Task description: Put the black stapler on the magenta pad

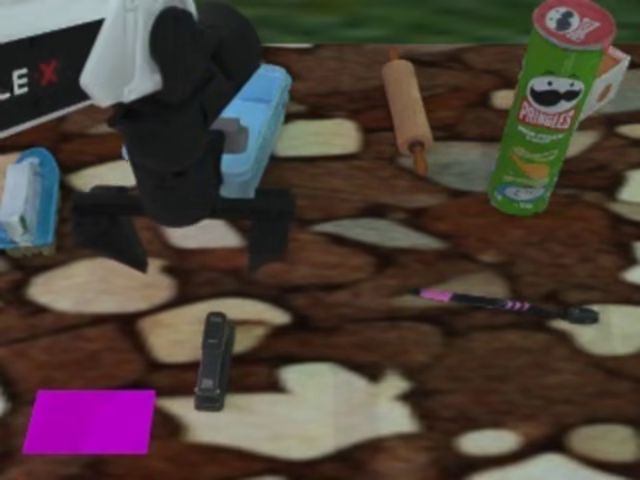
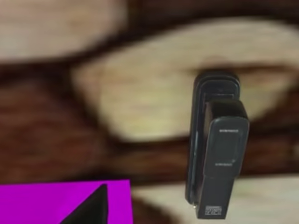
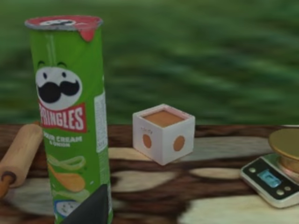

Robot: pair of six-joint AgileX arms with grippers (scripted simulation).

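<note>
Left tool (image 1: 185,228) spread, above table; black stapler (image 1: 214,361) just nearside; magenta pad (image 1: 90,421) apart.

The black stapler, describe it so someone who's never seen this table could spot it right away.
Start at the magenta pad in the table's near left corner. Just right of it, apart from it, lies the black stapler, below the left gripper. It is short and chunky with a hinged top arm, unlike the thin pink-marked pen farther right.

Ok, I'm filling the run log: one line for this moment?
left end effector: open, above table behind black stapler | stapler: on table, right of magenta pad, apart | right arm: out of top view
</note>
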